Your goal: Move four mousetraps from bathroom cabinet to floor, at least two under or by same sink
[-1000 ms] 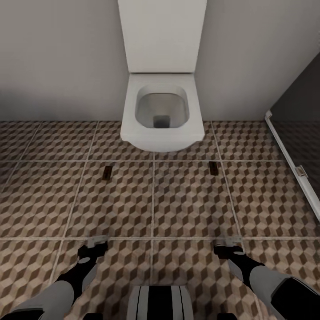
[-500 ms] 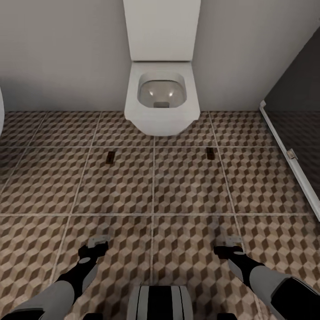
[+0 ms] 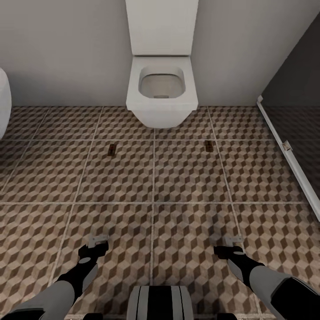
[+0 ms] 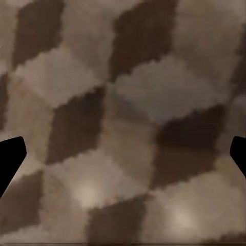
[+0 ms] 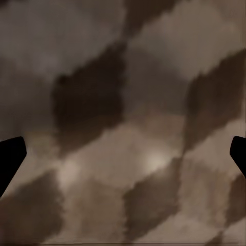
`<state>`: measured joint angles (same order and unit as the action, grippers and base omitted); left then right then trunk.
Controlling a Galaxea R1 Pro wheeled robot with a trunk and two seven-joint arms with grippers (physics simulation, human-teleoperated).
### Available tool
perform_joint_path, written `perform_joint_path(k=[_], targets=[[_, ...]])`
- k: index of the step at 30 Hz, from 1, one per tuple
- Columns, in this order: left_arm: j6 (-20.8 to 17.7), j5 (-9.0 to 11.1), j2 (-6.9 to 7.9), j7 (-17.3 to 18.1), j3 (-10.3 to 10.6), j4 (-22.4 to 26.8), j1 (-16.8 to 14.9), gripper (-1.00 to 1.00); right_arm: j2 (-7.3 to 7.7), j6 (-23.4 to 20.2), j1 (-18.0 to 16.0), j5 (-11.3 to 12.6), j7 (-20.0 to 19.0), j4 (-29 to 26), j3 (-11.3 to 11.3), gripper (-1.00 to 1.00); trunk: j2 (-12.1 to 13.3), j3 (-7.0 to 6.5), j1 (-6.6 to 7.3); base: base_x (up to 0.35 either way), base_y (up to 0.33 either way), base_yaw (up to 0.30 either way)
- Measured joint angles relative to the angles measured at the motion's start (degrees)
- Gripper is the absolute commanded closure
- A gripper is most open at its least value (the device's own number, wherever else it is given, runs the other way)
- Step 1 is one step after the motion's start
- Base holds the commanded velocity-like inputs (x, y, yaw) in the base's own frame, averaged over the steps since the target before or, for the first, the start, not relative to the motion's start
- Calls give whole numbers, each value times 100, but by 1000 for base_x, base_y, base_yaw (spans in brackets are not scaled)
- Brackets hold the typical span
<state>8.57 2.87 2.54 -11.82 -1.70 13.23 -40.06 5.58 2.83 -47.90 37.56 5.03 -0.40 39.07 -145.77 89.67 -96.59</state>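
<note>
Judging from the two mousetraps [image 3: 112,149] [image 3: 208,145] lying apart on the bathroom floor [image 3: 186,178] near the toilet [image 3: 162,95], about half seems done, while the left gripper [image 3: 97,242] and right gripper [image 3: 233,242] hang spread and empty.

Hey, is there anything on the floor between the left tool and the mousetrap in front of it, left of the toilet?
Nothing visible. Only bare cube-patterned bathroom floor lies between the left tool and that mousetrap. The toilet stands off to the side, beyond the trap.
</note>
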Motion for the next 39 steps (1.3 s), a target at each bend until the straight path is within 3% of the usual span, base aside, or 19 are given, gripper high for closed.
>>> perform_joint_path(k=[9, 39], targets=[[3, -1, -6, -1, 0, 2, 0, -100, -4, 0, 0, 0, 0, 0, 1, -100, 0, 0, 1, -15, 0, 0], [-3, -2, -3, -10, -8, 9, 0, -100, -5, 0, 0, 0, 0, 0, 3, -100, 40, -664, 78, -1, 0, 0]])
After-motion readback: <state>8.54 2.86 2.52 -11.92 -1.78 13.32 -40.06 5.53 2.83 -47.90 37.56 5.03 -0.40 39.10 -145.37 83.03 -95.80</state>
